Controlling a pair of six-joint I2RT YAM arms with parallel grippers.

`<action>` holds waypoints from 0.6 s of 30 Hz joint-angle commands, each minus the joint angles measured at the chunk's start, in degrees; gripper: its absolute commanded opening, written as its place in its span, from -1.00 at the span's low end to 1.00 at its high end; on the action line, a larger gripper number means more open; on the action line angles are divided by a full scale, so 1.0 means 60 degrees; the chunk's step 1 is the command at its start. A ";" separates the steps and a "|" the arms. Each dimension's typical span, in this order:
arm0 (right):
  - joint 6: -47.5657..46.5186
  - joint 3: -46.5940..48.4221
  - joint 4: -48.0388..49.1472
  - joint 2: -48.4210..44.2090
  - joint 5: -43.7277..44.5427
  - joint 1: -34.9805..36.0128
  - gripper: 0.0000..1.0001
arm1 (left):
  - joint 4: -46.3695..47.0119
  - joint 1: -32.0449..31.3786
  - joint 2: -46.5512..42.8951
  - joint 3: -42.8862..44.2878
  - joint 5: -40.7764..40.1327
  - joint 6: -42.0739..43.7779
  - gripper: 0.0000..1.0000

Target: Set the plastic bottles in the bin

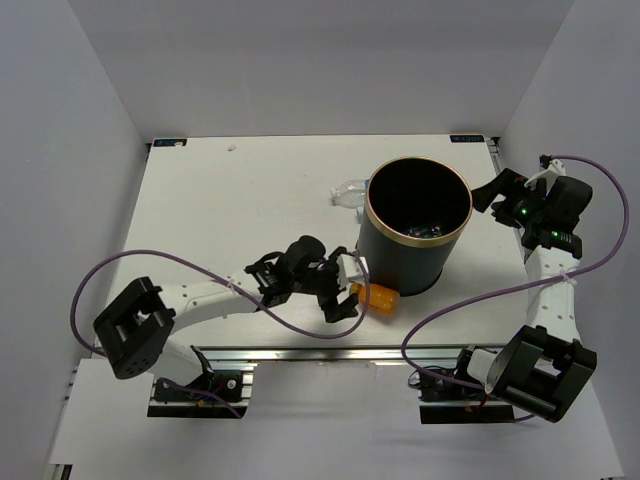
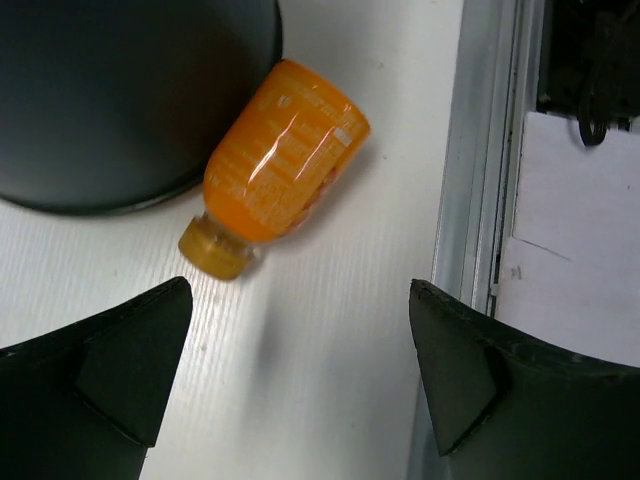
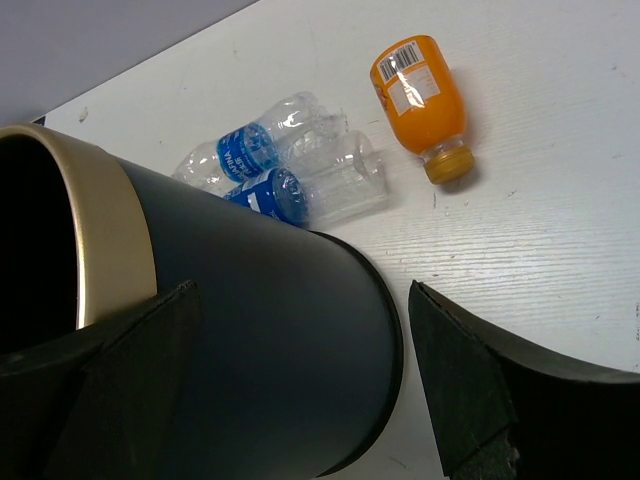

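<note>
Bin point(image 1: 400, 258): smooth black cylinder, gold rim.
Orange bottle point(image 1: 380, 298): glossy, lying at bin's near side.
Clear bottles point(image 3: 250, 150): crinkled, far-left of bin.
Left gripper point(image 2: 300, 345): I see it spread, just short of orange bottle.
Right gripper point(image 3: 300, 370): spread, empty.

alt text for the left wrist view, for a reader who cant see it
An orange bottle lies on its side on a white table beside the black bin. The left pincer is open and empty at the bottom edge.

Glossy orange plastic bottle point(image 2: 280, 160); matt black bin point(image 3: 270, 330)
</note>
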 commanded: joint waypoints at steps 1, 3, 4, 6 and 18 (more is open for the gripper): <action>-0.0020 0.0446 -0.0066 -0.0041 0.0050 -0.0032 0.79 | -0.0445 -0.0224 0.0653 0.0884 0.1168 0.1579 0.96; -0.0050 0.0432 -0.0081 -0.0071 0.0080 -0.0032 0.79 | -0.0346 -0.0430 0.0831 0.0960 0.0221 0.1478 0.96; -0.0050 0.0417 -0.0081 -0.0100 -0.0051 -0.0032 0.79 | -0.0345 -0.0677 0.0976 0.1018 -0.0277 0.1477 0.96; 0.0008 0.0359 0.0050 -0.0115 -0.0329 -0.0032 0.79 | 0.0063 -0.0884 0.1182 0.1223 -0.1374 0.1419 0.96; -0.0094 0.0475 -0.0081 0.0032 -0.0463 -0.0047 0.79 | 0.2257 -0.1968 0.2209 0.0963 -0.4115 0.1316 0.96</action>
